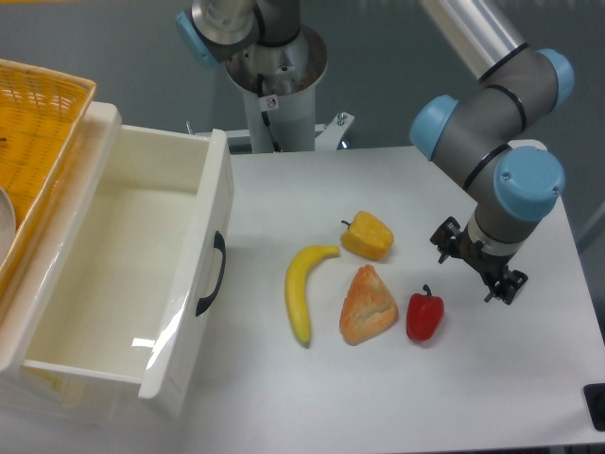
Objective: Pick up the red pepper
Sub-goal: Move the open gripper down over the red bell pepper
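Observation:
The red pepper (424, 316) is small and glossy, with a short dark stem pointing up, and lies on the white table (312, 397) right of centre. My gripper (478, 264) hangs just above and to the right of it, apart from it. Its black fingers show under the blue and grey wrist. The fingers are spread wide open. Nothing is visibly held.
An orange-tan bread wedge (368, 305) lies right beside the pepper on its left. A yellow pepper (368, 235) lies behind the bread, and a banana (302, 291) further left. A white open drawer (123, 265) fills the left side, with a yellow basket (38, 132) behind it.

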Controlling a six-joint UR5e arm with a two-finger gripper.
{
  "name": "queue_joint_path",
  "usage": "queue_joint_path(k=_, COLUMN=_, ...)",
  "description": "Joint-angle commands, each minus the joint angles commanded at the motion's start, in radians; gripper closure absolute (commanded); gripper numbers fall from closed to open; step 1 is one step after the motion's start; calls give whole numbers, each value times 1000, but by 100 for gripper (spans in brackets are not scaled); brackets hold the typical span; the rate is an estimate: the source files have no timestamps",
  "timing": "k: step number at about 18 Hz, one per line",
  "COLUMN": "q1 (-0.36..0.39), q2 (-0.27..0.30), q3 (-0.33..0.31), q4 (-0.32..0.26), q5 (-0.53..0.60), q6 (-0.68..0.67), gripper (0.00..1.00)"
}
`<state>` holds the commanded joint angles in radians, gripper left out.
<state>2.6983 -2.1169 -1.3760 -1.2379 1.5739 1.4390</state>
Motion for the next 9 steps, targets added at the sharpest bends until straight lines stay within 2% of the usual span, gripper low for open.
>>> queue_joint_path(k=6, q1=-20, q2=0, q3=-3, q4=5, q5=-23, q6=-107, gripper=0)
queue_joint_path(k=9, q1=-20, q2=5, q3=-57, q4=46, q5=-43, q6=-192, gripper=0)
